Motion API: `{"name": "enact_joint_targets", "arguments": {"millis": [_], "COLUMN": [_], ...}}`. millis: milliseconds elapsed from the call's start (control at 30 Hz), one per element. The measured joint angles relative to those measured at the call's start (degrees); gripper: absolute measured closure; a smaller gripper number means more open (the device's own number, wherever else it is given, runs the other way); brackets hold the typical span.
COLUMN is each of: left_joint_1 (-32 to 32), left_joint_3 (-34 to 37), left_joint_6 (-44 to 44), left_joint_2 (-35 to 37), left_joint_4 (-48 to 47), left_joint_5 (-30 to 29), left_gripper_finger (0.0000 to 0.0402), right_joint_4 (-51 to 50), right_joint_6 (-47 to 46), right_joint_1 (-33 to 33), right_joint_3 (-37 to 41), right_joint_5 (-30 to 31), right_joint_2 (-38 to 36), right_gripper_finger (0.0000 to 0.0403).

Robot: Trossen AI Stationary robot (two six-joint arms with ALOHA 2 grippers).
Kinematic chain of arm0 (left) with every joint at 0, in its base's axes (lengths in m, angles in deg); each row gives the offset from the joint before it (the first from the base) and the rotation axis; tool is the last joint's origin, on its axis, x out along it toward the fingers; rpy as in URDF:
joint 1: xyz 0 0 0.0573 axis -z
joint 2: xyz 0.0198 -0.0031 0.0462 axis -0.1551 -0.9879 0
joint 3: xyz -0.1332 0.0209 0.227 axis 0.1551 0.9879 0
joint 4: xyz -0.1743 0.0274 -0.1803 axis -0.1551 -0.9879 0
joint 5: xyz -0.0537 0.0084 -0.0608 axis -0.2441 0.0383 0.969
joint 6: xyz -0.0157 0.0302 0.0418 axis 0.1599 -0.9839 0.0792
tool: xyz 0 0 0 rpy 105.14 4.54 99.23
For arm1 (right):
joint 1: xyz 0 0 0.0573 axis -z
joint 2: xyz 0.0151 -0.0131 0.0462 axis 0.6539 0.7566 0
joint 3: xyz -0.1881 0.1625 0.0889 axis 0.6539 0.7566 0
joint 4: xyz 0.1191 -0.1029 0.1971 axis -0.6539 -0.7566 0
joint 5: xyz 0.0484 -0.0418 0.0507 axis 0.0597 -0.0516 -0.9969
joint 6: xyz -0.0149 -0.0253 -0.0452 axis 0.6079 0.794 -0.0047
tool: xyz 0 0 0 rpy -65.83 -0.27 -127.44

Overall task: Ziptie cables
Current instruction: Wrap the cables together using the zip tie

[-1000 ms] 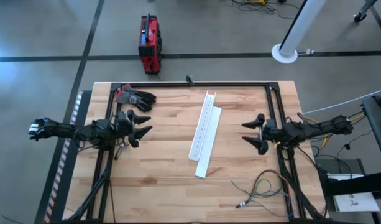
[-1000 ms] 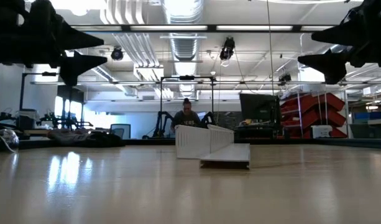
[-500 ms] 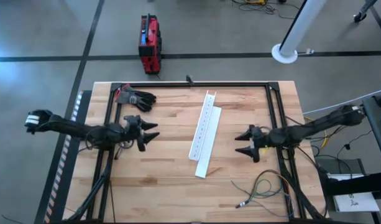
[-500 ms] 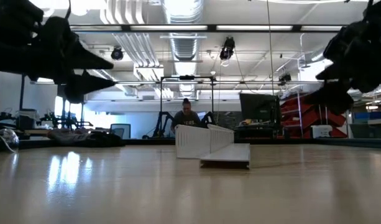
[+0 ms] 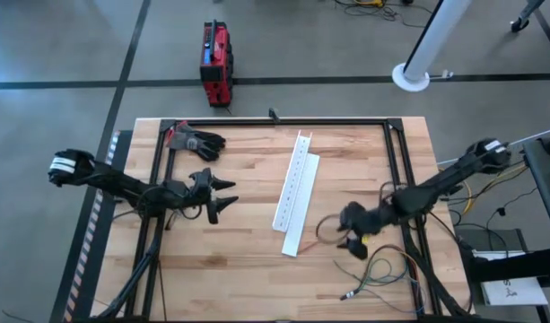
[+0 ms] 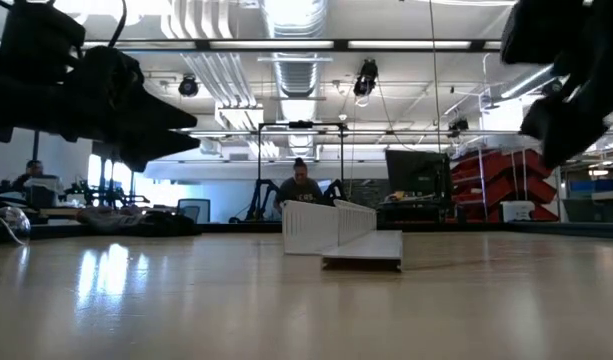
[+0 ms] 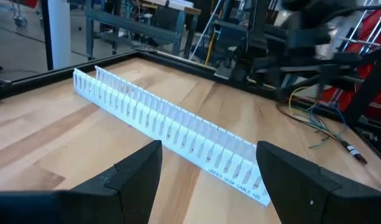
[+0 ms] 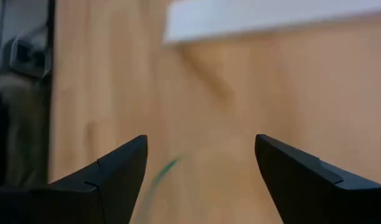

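Note:
The cables [image 5: 382,272], thin green, grey and dark wires, lie in a loose loop on the wooden table near its front right corner. The left wrist view shows the cables [image 7: 316,119] beyond the channel. My right gripper [image 5: 348,233] hovers open just on the far side of the loop, toward the table's left. In its wrist view my right gripper [image 8: 201,140] points at the tabletop, with a green wire [image 8: 162,171] between the fingers' line. My left gripper [image 5: 223,199] stands open over the table's left half, facing the white slotted channel [image 5: 295,190].
The white slotted channel [image 7: 165,118] and its flat lid lie slantwise across the table's middle. Black gloves [image 5: 196,141] lie at the far left. A black frame [image 5: 275,121] runs along the table's edges. A red case [image 5: 215,63] stands on the floor beyond. A person [image 6: 301,188] sits far behind.
My right gripper has gone toward the table's near edge and a little left, toward the cables, tipping downward as its arm stretched out. My left gripper has shifted a little toward the channel. Both stay open.

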Motion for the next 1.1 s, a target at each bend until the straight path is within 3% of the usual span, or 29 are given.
{"name": "enact_joint_targets", "arguments": {"millis": [133, 300, 400, 600, 867, 967, 1100], "left_joint_1": [0.52, 1.93, 2.96, 3.50, 3.48, 3.48, 3.48], "left_joint_3": [0.00, 0.00, 0.00, 0.00, 0.00, 0.00, 0.00], "left_joint_6": [0.90, 0.99, 0.52, -0.13, -2.08, -2.80, -2.86], "left_joint_2": [-3.05, -4.83, -5.21, -5.23, -5.19, -5.21, -5.70], "left_joint_4": [3.34, 5.90, 6.85, 6.77, 6.72, 6.72, 6.68], "left_joint_5": [1.72, 3.02, 2.97, 2.92, 0.02, -0.27, -1.74], "left_gripper_finger": [0.0154, 0.0154, 0.0154, 0.0154, 0.0154, 0.0154, 0.0154], "right_joint_4": [-11.12, -12.38, -12.49, -12.81, -14.32, -14.68, -16.14], "right_joint_6": [-7.80, -14.02, -12.60, -5.97, 0.31, 0.40, 3.07], "right_joint_1": [-8.69, -17.44, -20.77, -20.99, -20.85, -20.92, -20.37], "right_joint_3": [-10.18, -16.89, -19.51, -24.19, -23.53, -23.29, -23.58], "right_joint_5": [-0.62, -2.95, -4.04, -6.23, -5.83, -3.77, -1.98], "right_joint_2": [8.04, 18.93, 25.78, 35.04, 37.39, 37.43, 37.02], "right_gripper_finger": [0.0135, 0.0149, 0.0158, 0.0183, 0.0235, 0.0274, 0.0359]}}
